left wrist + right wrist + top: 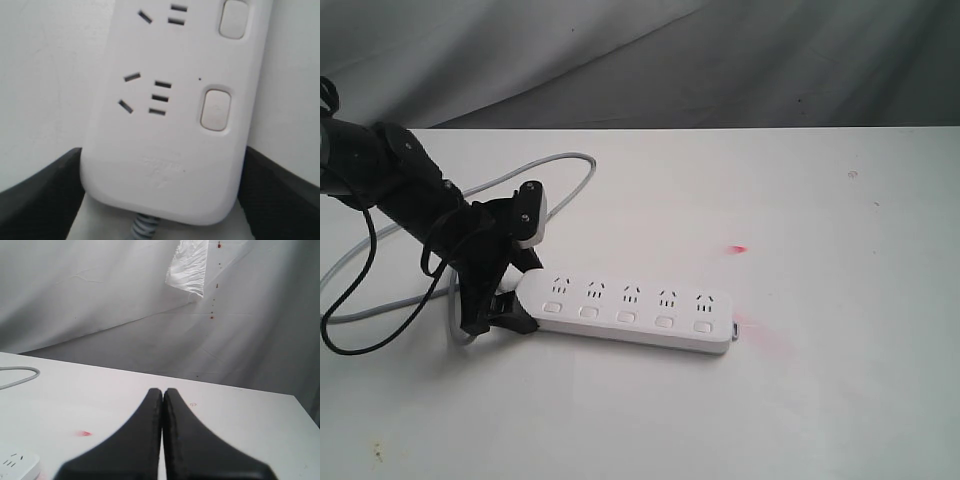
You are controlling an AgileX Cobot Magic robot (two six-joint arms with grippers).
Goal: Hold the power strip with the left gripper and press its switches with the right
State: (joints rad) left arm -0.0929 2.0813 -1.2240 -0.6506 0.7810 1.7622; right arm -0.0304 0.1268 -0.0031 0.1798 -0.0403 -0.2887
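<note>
Power strip [625,305] flat on bench [820,200], switches [625,317] along near edge, exposed. Left end effector [523,275] clamps its 9 o'clock cord end, likely bracing against push. Right end effector [163,390] pinched shut, clear of strip, suits poking. Cord [560,160] loops toward 11 o'clock.

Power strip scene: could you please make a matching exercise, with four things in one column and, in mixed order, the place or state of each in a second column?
Column 1
1. power strip
2. left gripper
3. right gripper
4. grey cord

Column 2
A. fingers pressed together, holding nothing
B. lies flat on the white table, sockets facing up
C. curves in a loop over the table
D. one finger on each side of the strip's cord end

Right pairs: 1-B, 2-D, 3-A, 4-C.
</note>
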